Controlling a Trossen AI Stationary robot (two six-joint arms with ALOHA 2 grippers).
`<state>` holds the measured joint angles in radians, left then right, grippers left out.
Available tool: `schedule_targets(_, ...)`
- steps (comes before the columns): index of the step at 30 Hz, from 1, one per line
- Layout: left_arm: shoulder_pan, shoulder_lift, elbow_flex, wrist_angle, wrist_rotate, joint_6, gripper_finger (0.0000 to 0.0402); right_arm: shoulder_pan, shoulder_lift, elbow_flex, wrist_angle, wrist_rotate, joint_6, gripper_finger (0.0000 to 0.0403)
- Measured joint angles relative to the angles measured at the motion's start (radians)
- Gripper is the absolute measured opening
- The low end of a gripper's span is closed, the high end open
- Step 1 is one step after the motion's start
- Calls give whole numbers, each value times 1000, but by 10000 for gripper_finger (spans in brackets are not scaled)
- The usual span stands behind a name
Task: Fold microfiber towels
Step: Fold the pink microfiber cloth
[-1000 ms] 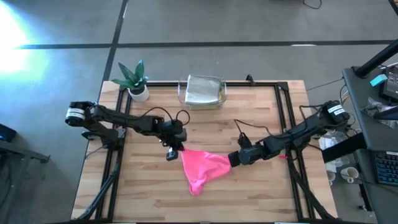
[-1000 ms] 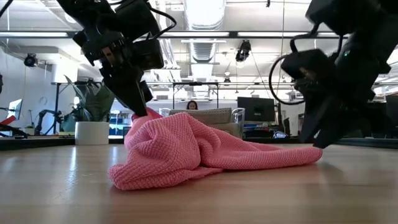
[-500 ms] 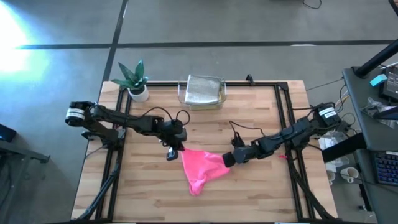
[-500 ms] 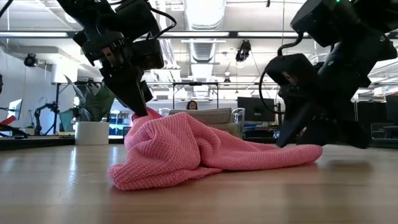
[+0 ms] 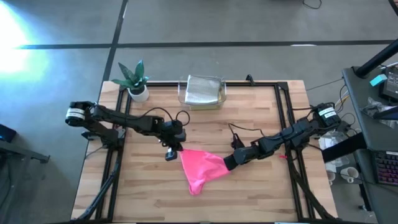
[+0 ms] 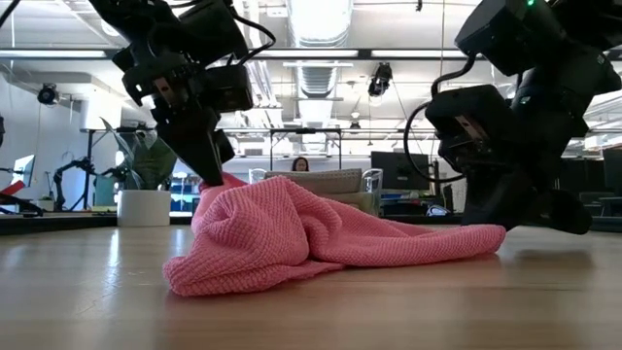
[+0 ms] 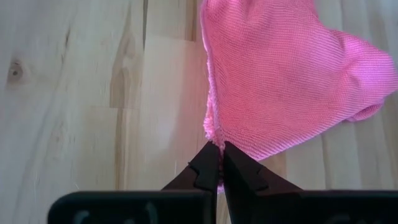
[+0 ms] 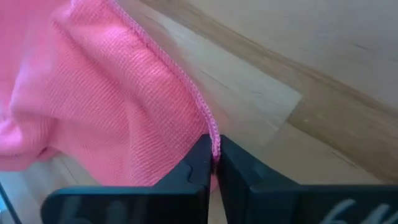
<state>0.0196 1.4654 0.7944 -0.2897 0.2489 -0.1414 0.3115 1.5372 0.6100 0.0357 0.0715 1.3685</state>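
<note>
Towel: pink towel (image 5: 203, 167) soft, limp, light | hold: hemmed corners | left claw (image 7: 215, 163), right claw (image 8: 213, 154) both pinching hem

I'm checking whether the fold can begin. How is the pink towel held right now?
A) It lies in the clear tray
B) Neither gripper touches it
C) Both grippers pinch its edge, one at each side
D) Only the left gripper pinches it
C: the left gripper is shut on one edge of the pink towel, and the right gripper is shut on its hemmed edge at the opposite side.
</note>
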Motion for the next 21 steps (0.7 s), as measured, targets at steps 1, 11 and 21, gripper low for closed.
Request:
schedule_targets(1,0,0,0,-1,0,0,0,0,0,6,-4,0,-10,14)
schedule_targets(11,0,-43,112,-272,0,131,0,1,-45,260,-348,29,-154,8)
schedule_targets(21,0,-128,345,-621,-22,203,0,4,-54,750,-939,303,-304,8)
